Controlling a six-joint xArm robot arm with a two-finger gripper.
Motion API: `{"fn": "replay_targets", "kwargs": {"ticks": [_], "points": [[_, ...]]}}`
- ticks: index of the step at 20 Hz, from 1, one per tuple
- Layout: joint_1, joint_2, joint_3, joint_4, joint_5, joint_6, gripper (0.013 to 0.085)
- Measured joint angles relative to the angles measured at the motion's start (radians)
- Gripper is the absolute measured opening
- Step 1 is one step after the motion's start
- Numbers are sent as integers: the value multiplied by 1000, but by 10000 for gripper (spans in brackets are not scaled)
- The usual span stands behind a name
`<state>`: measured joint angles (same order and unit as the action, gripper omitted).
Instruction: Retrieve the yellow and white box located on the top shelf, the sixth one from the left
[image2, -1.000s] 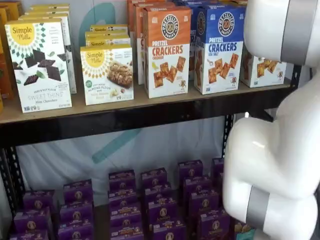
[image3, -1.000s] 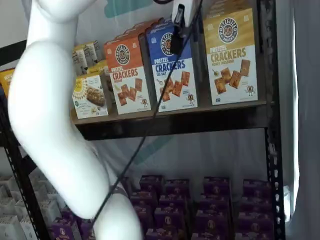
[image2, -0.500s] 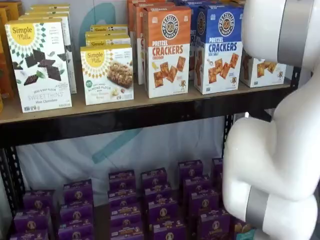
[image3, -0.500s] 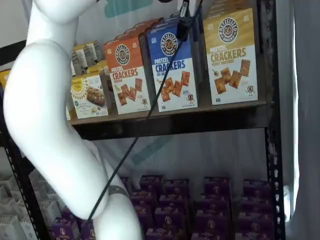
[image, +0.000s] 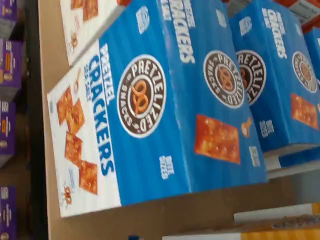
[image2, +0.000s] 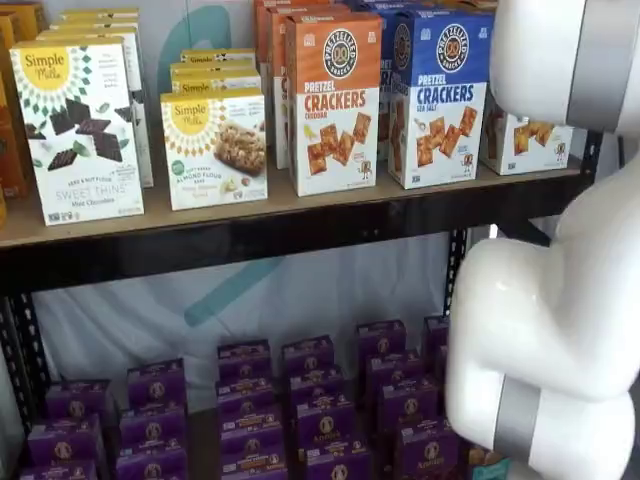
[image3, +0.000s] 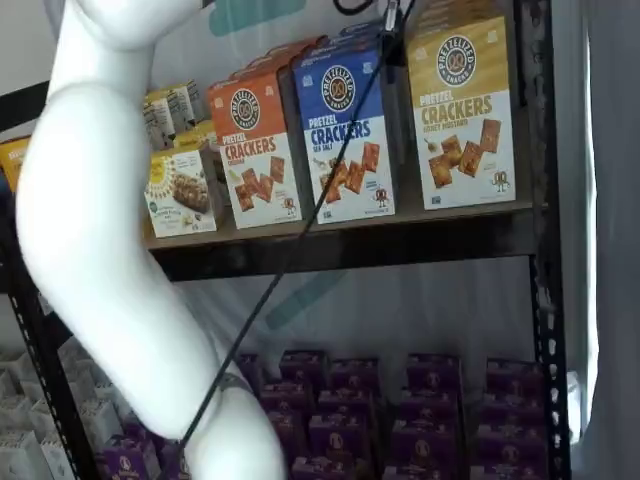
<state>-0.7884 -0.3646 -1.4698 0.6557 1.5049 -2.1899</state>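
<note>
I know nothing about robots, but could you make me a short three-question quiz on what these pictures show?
1. True or false: the yellow and white box stands upright on the top shelf.
2. Which carton stands right beside it in a shelf view? A) blue carton B) purple C) green
3. Fill in: the wrist view is mostly filled by cartons coloured ____.

Key: 1 true; 2 A; 3 blue.

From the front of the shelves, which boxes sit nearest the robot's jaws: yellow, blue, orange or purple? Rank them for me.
1. Blue carton and yellow and white box: they flank the jaws, a dark shape by their tops. Too close to call.
2. Orange carton: beyond the blue one.
3. Purple boxes: far below.
</note>
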Motion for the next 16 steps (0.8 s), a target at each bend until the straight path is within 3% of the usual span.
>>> {"fn": "replay_targets", "kwargs": {"ticks": [11,16], "points": [[41,130,-138,-112,14,-1,850],[60,188,-213,-186,77,12,850]]}}
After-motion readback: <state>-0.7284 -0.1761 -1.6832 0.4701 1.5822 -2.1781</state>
